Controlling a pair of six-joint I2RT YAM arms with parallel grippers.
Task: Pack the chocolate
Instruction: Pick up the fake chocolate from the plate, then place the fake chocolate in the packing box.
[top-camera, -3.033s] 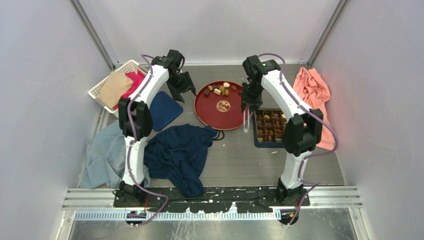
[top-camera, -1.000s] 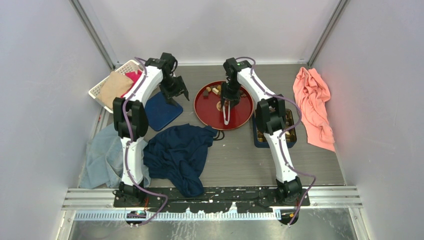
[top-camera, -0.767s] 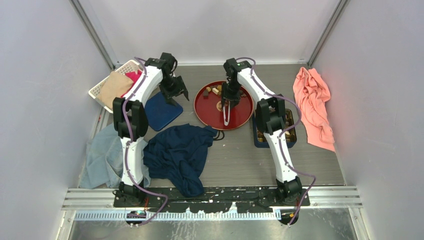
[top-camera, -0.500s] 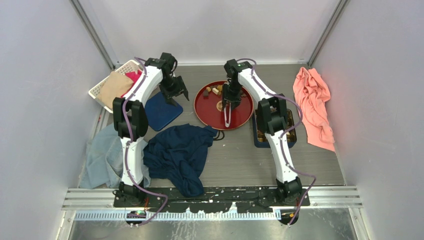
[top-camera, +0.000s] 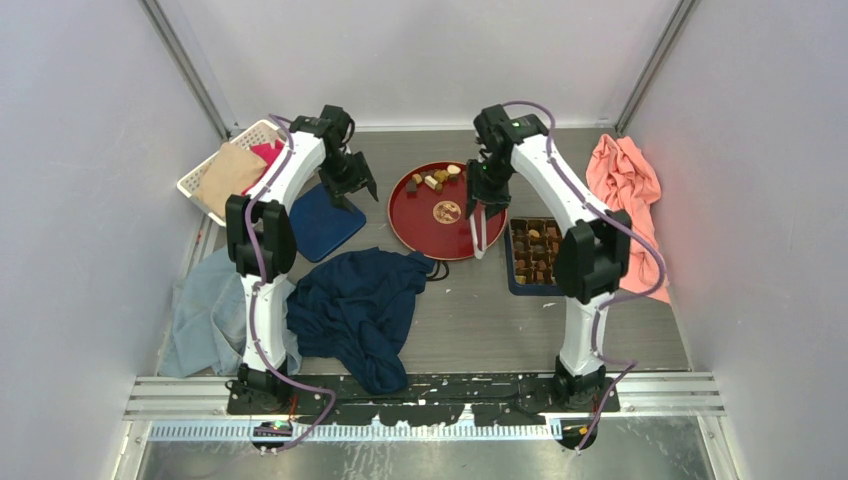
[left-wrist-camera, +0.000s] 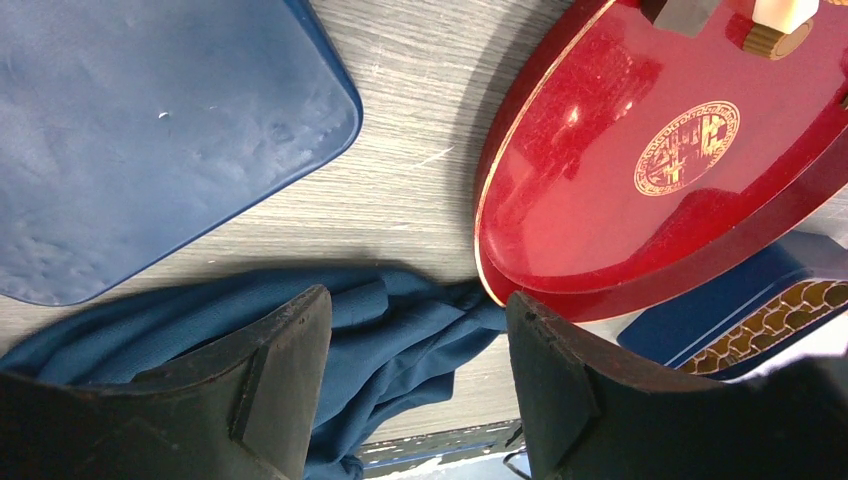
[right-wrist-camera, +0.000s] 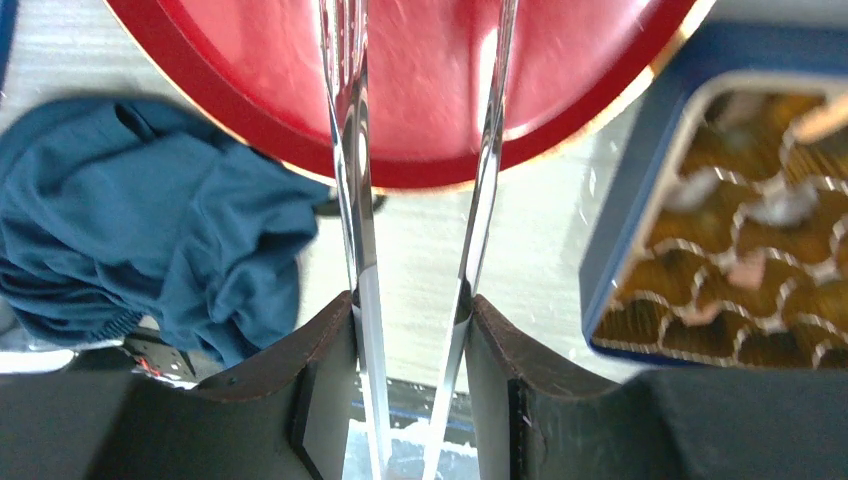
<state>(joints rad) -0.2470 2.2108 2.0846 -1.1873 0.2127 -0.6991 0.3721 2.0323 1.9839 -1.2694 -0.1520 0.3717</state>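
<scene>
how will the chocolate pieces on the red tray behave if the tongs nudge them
Probably light: the chocolate pieces are tiny beside the tongs. The red tray looks glossy, so they'd likely slide. Round ones may roll; blocky ones should stay put.

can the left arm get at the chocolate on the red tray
Probably yes: the left gripper is open beside the red tray, nothing between it and the chocolate at the far side; the tongs in the right gripper hang to the right.
</scene>
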